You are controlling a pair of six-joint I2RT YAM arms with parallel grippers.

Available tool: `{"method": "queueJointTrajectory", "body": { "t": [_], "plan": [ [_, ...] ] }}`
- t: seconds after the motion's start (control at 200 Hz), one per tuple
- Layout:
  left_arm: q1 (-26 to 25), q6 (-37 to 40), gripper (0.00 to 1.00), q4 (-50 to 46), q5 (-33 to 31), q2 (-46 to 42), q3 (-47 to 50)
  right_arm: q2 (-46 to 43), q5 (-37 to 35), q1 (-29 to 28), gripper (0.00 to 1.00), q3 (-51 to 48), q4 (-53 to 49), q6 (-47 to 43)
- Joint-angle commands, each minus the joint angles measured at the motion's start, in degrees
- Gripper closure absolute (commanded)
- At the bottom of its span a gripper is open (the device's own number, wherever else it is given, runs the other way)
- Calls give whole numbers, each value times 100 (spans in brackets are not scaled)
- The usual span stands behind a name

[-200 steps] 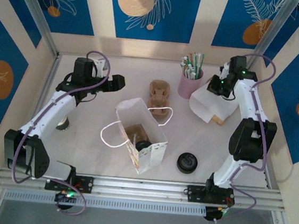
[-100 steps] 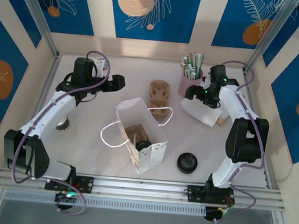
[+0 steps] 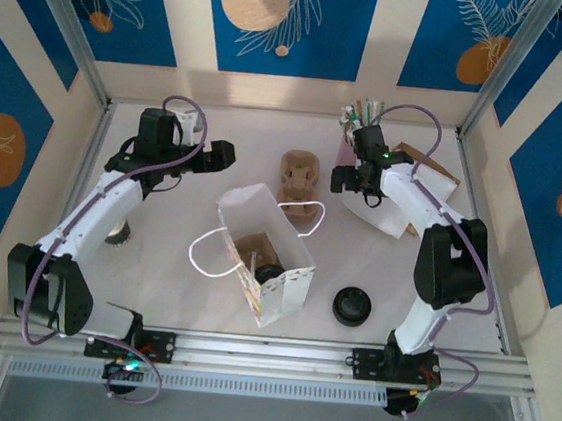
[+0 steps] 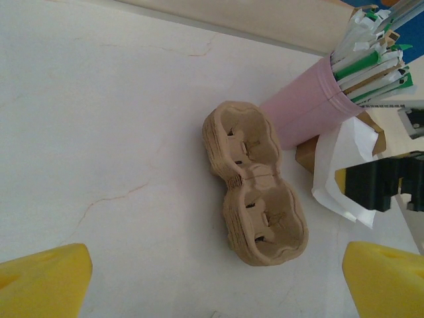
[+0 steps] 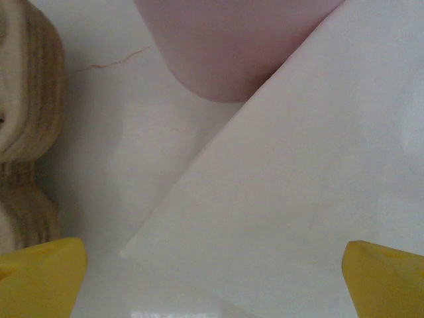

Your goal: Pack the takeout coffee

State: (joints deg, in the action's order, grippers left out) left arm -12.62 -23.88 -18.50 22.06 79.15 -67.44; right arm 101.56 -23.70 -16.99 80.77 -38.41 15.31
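Observation:
A white paper bag (image 3: 264, 259) stands open mid-table with its cord handles spread. Inside it sit a brown cup carrier (image 3: 250, 247) and a round black lid (image 3: 270, 273), which I take to be the top of the takeout coffee; the cup body is hidden. My left gripper (image 3: 217, 154) hovers open at the back left, above bare table beside the stack of carriers (image 4: 255, 185), its yellow fingertips (image 4: 43, 281) wide apart. My right gripper (image 3: 349, 183) is open and empty over a corner of the flat white bags (image 5: 298, 185), its yellow fingertips (image 5: 40, 275) wide apart.
The pink cup of straws (image 4: 305, 109) stands just behind the right gripper, and the carrier stack (image 3: 300, 177) lies to its left. A loose black lid (image 3: 351, 305) lies near the front right. A small cup (image 3: 118, 235) sits half hidden under the left arm.
My right gripper has swung left from over the flat bags to beside the pink cup and the carrier stack. The left arm and the bag have not moved.

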Motion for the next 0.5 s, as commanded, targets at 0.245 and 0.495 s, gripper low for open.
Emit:
{"method": "queueJointTrajectory", "body": {
  "t": [0.245, 0.495],
  "plan": [
    [60, 85, 3, -33, 105, -190, -15, 822, -1567, -243, 8, 463, -281, 537],
    [67, 68, 3, -20, 131, -197, -5, 623, -1579, -182, 79, 430, -248, 590]
  ]
}}
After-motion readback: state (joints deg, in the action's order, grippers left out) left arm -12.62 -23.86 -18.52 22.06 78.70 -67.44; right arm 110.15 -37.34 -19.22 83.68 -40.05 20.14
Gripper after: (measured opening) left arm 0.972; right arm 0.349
